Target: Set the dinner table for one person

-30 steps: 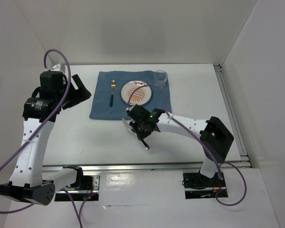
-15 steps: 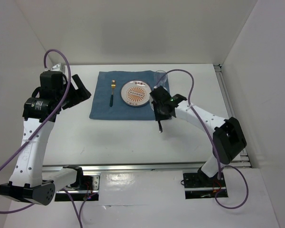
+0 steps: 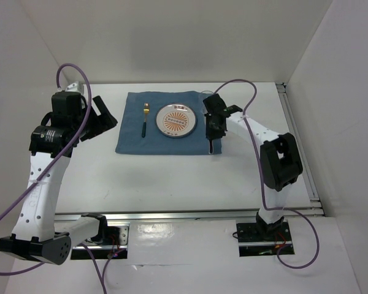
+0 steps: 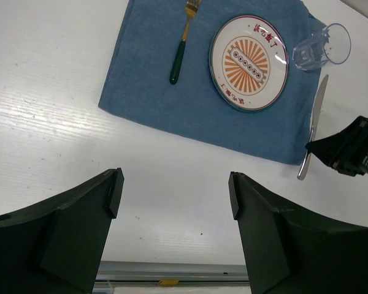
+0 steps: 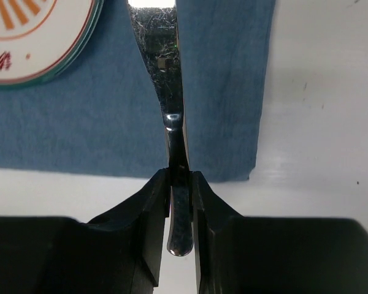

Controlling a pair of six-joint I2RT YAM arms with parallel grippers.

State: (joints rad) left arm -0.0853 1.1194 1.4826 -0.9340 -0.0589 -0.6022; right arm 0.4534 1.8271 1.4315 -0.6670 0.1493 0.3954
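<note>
The white dinner table (image 3: 141, 177) carries a blue placemat (image 3: 132, 138). On the mat lie a plate (image 3: 176, 121) with an orange sunburst and, to its left, a dark-handled fork (image 3: 145, 120). A clear glass (image 4: 322, 48) stands at the mat's far right corner. My right gripper (image 5: 180, 177) is shut on the handle of a silver knife (image 5: 165, 67). The blade points away over the mat's right strip, just right of the plate (image 5: 24, 37). I cannot tell if the knife touches the cloth. My left gripper (image 4: 175, 184) hangs open and empty, high above the table's left side.
A metal rail (image 3: 190, 213) runs along the table's near edge and another (image 3: 297, 144) along its right edge. White walls enclose the back and both sides. The right arm (image 3: 276, 162) reaches over the table's right part, with a purple cable looped above it.
The right arm has carried the knife from in front of the mat's near edge back and to the right, to beside the plate. The left arm has not moved.
</note>
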